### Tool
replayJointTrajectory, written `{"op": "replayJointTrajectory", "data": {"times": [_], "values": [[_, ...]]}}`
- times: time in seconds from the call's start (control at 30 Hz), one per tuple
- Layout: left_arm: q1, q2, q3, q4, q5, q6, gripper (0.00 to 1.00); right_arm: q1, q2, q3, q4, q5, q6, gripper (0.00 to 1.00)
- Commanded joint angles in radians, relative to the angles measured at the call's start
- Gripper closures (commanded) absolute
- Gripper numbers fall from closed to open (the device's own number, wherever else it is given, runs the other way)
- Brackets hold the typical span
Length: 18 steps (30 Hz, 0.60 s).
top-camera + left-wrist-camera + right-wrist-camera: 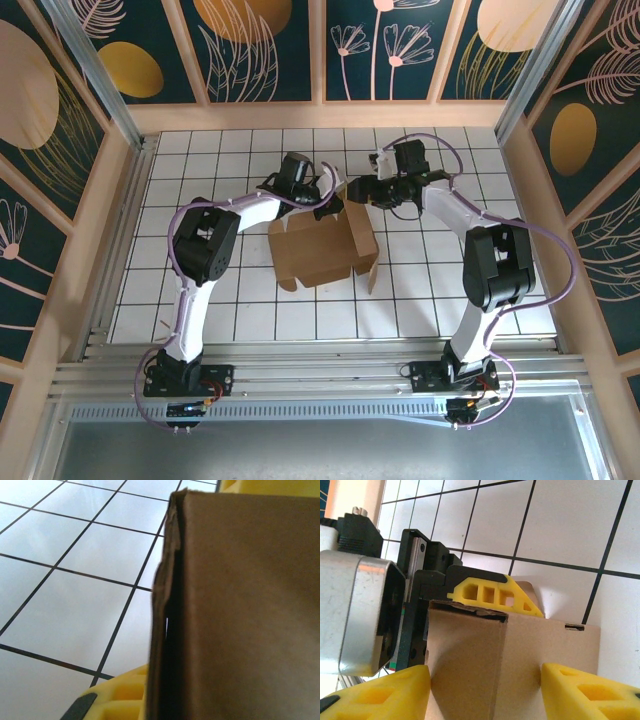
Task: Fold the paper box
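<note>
Left gripper (334, 206) is clamped on the far wall of the paper box (320, 248), while the right gripper (362, 190) stands parted astride its corner.

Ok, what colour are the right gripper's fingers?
Yellow fingers, seen best in the right wrist view, standing apart against the plain brown paper box.

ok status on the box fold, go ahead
Left gripper shut on the paper box, far edge. Right gripper astride that edge, grip unclear. Box partly folded, tabs sticking out. No obstruction seen.
</note>
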Motion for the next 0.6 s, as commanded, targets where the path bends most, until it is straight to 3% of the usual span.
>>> {"op": "replayJointTrajectory", "data": {"times": [0.0,0.23,0.4,0.57], "values": [[-0.019,0.032,0.038,-0.019,-0.028,-0.037,1.00,0.014,-0.051,-0.037,0.002,-0.054,0.023,0.38],[-0.026,-0.012,-0.032,0.076,-0.121,-0.071,1.00,0.014,-0.156,-0.128,0.053,-0.023,0.064,0.34],[-0.034,-0.041,-0.061,0.100,-0.177,-0.107,0.94,0.014,-0.253,-0.244,0.141,-0.004,0.116,0.35],[-0.041,-0.043,-0.053,0.116,-0.201,-0.172,0.73,0.014,-0.283,-0.325,0.206,0.003,0.148,0.41]]}}
